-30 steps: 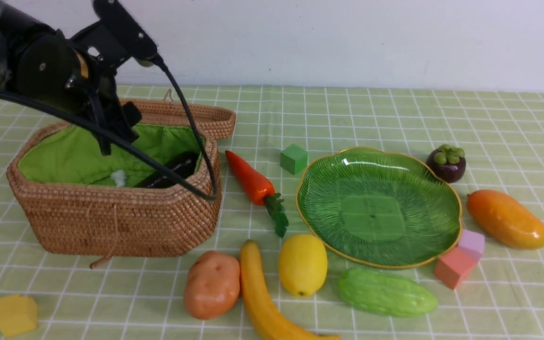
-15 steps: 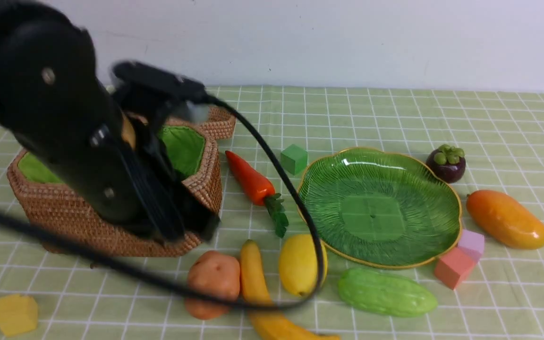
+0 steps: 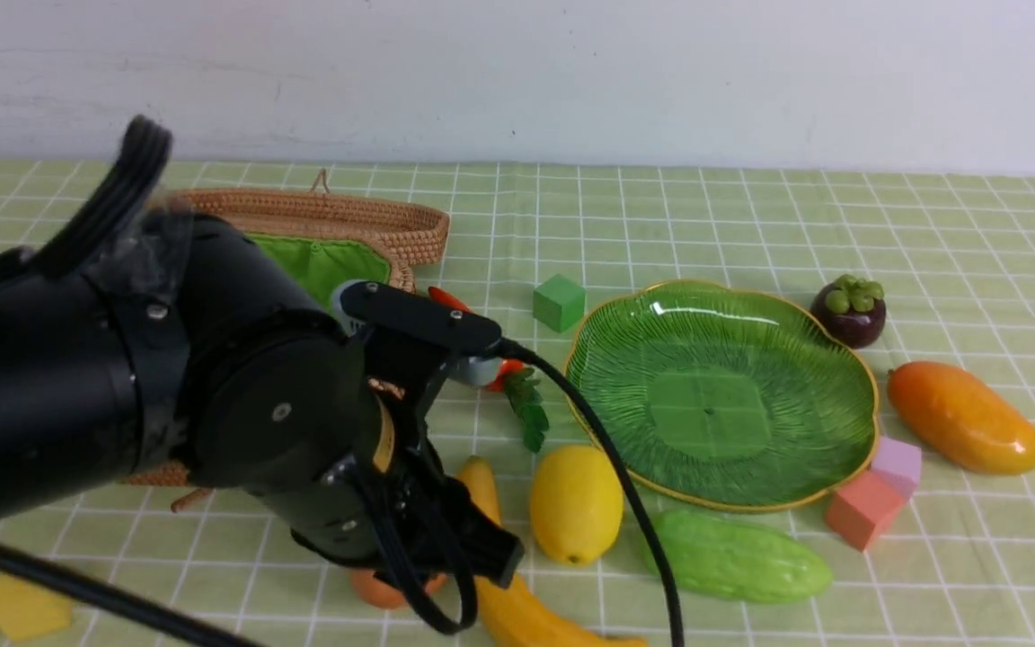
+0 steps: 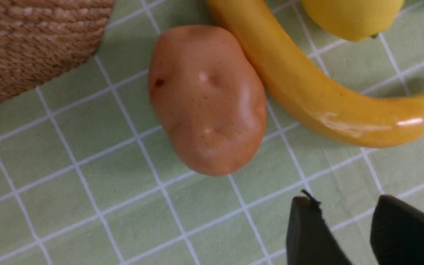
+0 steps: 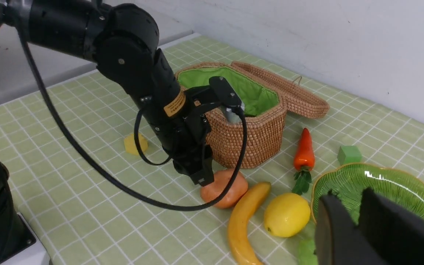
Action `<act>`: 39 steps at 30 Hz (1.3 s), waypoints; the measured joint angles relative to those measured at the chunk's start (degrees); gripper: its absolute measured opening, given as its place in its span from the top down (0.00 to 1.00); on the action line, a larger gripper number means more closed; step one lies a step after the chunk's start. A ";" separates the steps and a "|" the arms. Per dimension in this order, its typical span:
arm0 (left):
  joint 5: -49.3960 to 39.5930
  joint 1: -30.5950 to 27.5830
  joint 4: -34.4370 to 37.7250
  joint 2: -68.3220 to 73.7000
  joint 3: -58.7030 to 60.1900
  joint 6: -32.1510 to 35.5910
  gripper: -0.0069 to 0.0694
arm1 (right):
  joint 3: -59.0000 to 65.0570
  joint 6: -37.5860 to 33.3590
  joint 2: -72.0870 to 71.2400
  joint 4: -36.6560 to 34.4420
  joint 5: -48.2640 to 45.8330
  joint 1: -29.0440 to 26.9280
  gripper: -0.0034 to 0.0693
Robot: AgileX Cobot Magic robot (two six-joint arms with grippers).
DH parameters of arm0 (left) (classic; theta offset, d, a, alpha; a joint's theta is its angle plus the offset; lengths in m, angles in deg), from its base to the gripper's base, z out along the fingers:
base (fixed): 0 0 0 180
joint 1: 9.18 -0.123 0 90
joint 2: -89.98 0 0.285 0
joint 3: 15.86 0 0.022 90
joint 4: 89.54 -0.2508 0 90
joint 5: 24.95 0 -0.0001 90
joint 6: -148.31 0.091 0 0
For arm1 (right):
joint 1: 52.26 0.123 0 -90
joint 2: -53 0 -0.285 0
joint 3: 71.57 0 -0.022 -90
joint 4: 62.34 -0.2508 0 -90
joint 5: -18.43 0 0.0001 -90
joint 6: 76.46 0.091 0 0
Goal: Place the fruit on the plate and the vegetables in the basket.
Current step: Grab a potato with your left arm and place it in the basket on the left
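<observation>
Moved since the earlier frame: the left arm, from over the basket (image 5: 248,136) down to the lower left of the front view, where it now hides most of the basket. Left gripper (image 4: 344,221): released, fingers parted, nothing between them, hanging just beside the potato (image 4: 206,99) without touching it. Yellow cube (image 3: 28,607): lower left corner, on the cloth. Basket: upper left, lid open, green lining visible. Potato and banana (image 3: 517,615): bottom centre, side by side on the cloth. Carrot (image 5: 304,151): on the cloth between basket and plate (image 3: 832,359). Lemon (image 3: 576,503) and gourd (image 3: 738,557): on the cloth, just below the plate. Plate: right of centre, nothing on it. Mangosteen (image 3: 850,310) and mango (image 3: 967,418): on the cloth at right, off the plate. Right gripper (image 5: 352,198): fingers drawn almost together, empty.
</observation>
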 joint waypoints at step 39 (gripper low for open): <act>10.72 -4.68 -9.73 16.28 0.00 -7.00 0.20 | 0.00 0.44 0.00 -0.15 -2.20 0.00 0.75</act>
